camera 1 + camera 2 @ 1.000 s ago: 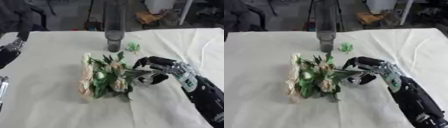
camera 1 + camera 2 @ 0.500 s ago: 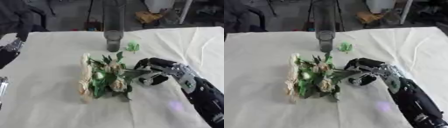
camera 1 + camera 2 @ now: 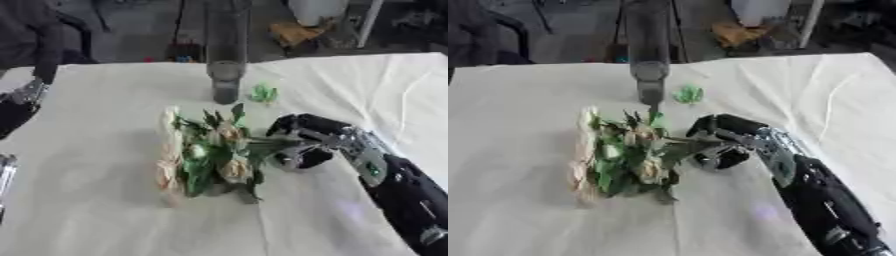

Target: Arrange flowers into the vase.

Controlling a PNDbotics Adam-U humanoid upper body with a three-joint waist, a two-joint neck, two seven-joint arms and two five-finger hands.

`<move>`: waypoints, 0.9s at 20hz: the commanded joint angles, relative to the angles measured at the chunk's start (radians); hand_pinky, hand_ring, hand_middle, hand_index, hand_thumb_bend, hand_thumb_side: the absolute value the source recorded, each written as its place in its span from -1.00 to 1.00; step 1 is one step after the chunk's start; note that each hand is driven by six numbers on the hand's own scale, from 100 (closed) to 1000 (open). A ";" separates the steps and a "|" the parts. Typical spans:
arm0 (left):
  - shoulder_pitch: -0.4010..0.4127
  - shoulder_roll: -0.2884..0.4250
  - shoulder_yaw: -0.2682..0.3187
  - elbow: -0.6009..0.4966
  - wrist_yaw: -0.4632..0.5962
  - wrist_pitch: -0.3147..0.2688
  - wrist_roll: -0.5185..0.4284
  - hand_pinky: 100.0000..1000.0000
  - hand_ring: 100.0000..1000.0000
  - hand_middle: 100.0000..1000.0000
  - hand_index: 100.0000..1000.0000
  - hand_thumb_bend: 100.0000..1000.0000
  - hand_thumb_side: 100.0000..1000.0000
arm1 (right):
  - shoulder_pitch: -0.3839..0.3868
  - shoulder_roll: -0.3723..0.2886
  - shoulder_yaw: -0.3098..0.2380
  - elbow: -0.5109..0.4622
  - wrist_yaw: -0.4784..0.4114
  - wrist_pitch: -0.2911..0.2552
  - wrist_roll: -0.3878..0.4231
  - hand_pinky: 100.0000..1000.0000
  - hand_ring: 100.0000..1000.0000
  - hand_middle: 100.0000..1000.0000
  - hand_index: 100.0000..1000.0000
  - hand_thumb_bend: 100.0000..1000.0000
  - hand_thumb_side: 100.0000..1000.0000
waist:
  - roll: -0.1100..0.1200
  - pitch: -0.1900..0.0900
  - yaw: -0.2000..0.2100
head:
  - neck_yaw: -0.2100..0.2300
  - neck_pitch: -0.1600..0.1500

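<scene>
A bunch of pale roses with green leaves (image 3: 206,152) lies on the white cloth, blooms to the left, stems pointing right. My right hand (image 3: 306,142) rests at the stem ends, its fingers curled round the green stems. A tall grey glass vase (image 3: 227,55) stands upright just behind the bunch. A small green sprig (image 3: 263,93) lies to the right of the vase's foot. My left hand (image 3: 22,97) shows at the left edge, but its fingers are hidden.
The white tablecloth (image 3: 105,210) covers the whole table, wrinkled at the right. Behind the far edge stand chair legs, a white bucket (image 3: 315,10) and an orange thing on the floor.
My right hand has stayed at the stems and its fingers are curled as before. The bunch and the vase have stayed in place.
</scene>
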 commanded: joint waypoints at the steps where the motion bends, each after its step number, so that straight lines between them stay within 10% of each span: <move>1: -0.017 0.011 0.004 -0.015 0.004 0.000 -0.002 0.08 -0.25 -0.18 -0.37 0.43 -0.50 | -0.017 0.003 -0.005 0.006 0.024 0.002 -0.011 0.34 0.58 0.40 0.60 -0.60 -0.61 | 0.004 -0.008 0.002 | -0.003 -0.010; 18: -0.019 0.011 0.004 -0.015 0.005 0.001 -0.003 0.08 -0.25 -0.17 -0.37 0.44 -0.50 | -0.015 0.022 -0.004 -0.003 0.083 0.030 -0.135 -0.79 -0.23 -0.50 -0.32 -0.59 -0.71 | 0.005 -0.004 0.006 | -0.004 -0.009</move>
